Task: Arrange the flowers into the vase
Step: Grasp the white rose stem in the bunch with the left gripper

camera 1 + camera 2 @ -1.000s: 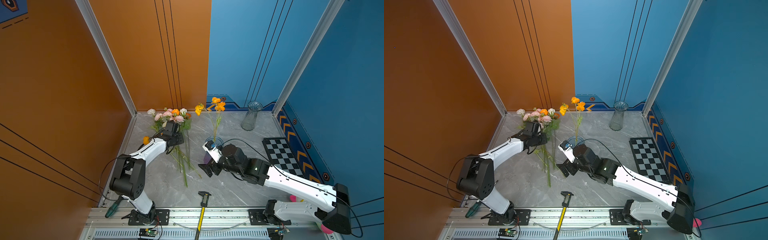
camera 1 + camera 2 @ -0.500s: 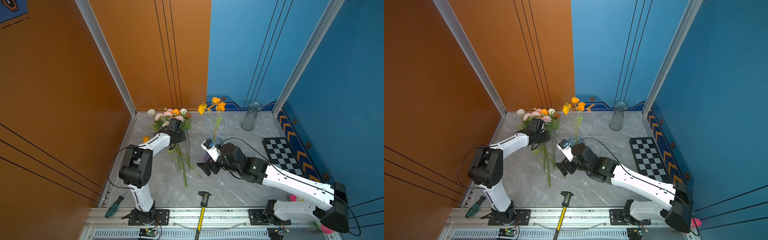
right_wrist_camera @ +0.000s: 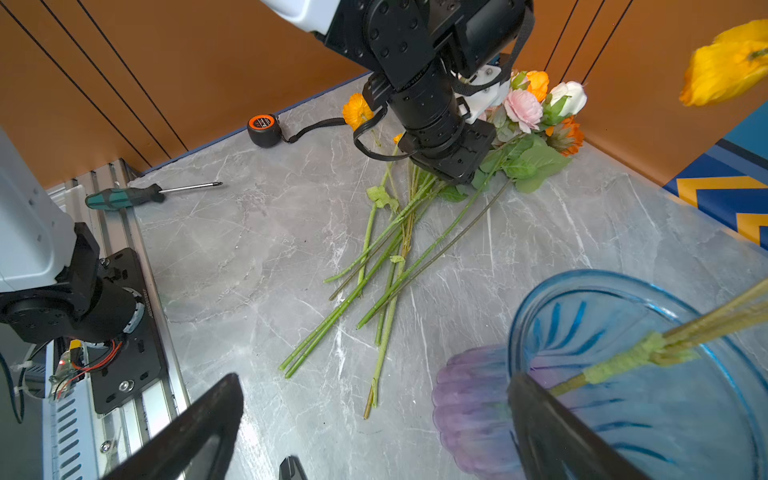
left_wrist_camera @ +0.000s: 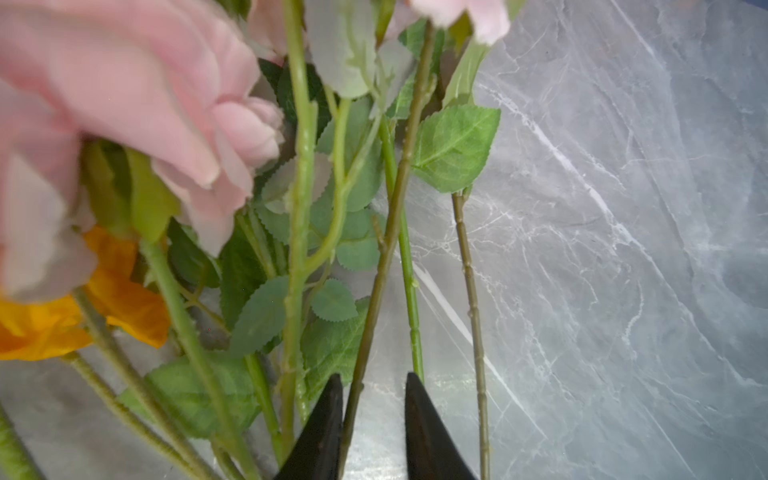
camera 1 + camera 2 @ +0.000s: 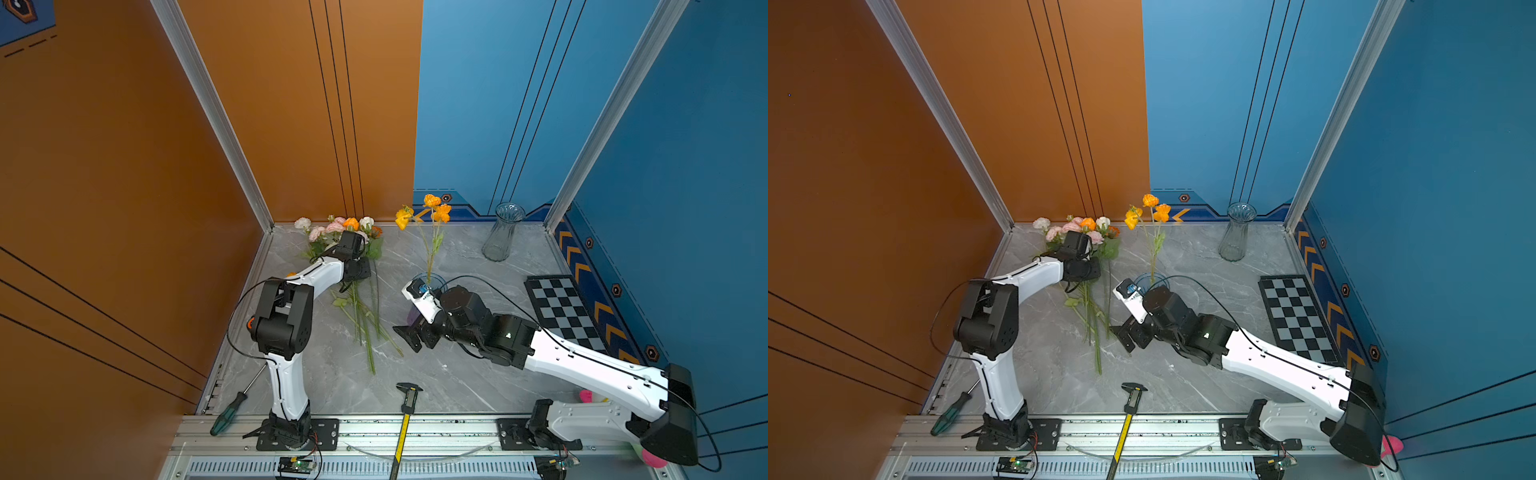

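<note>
Nearest of all, well this side of the blue vase (image 5: 430,279), a caliper (image 5: 409,399) lies idle by the rail. Move in and there's the right gripper (image 5: 411,336), high above the vase's near side, jaws flung wide and carrying nothing. Left of the vase, the flowers (image 5: 365,316) lie in a loose heap on the table, stems fanned toward us, blooms toward the back wall. And here's the action: the left gripper (image 4: 374,386) is down in that heap, a shade beyond the vase, jaws narrowly parted astride one brownish stem (image 4: 386,249), not pinching yet. So it's the pick of the next flower, I'd say; an orange sprig (image 5: 432,208) already stands in the vase. Next it must close on that single stem, lift clear of its neighbours and carry it across. Far beyond, right of the vase, a clear vase (image 5: 500,235) waits by the wall.
</note>
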`<move>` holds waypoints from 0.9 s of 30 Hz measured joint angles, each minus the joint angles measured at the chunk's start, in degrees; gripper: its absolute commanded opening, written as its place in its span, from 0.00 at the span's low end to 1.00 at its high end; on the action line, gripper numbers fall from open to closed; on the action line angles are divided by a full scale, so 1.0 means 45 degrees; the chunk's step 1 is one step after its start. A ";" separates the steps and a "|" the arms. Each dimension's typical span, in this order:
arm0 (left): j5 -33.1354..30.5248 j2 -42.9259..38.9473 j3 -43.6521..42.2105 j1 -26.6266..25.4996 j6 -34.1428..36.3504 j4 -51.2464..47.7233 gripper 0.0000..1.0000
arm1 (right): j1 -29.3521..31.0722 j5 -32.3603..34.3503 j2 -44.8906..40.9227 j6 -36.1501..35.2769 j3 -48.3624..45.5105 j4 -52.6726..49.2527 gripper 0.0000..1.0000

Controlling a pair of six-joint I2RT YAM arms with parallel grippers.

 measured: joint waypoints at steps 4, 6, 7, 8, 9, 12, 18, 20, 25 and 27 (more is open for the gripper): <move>-0.0019 0.0107 0.0000 0.0005 0.0063 -0.0199 0.27 | 0.0000 0.0005 0.0000 0.0005 0.0000 0.0000 1.00; -0.0058 0.0107 0.0000 0.0005 0.0126 -0.0282 0.22 | 0.0000 0.0005 0.0000 0.0005 0.0000 0.0000 1.00; -0.0068 0.0107 0.0000 0.0005 0.0141 -0.0287 0.18 | 0.0000 0.0005 0.0000 0.0005 0.0000 0.0000 1.00; -0.0097 0.0107 0.0000 0.0005 0.0185 -0.0287 0.15 | 0.0010 0.0005 0.0000 0.0005 0.0000 0.0000 1.00; -0.0102 0.0107 0.0000 0.0005 0.0238 -0.0291 0.12 | 0.0010 0.0005 0.0000 0.0005 0.0000 0.0000 1.00; -0.0097 0.0107 0.0000 0.0005 0.0345 -0.0291 0.03 | 0.0024 0.0005 0.0000 0.0005 0.0000 0.0000 1.00; -0.0097 -0.0223 -0.0282 0.0005 0.0563 -0.0316 0.00 | 0.0141 0.0010 0.0000 0.0010 0.0000 0.0000 1.00; -0.0097 -0.0602 -0.0544 0.0005 0.0661 -0.0374 0.00 | 0.0204 0.0010 0.0000 0.0010 0.0000 0.0000 1.00; -0.0092 -0.2147 -0.1200 0.0010 0.0971 -0.0680 0.00 | 0.0355 0.0015 0.0000 0.0010 0.0000 0.0005 1.00; -0.0087 -0.2914 -0.1345 0.0029 0.1117 -0.0797 0.00 | 0.0471 0.0024 0.0000 0.0015 0.0000 0.0005 1.00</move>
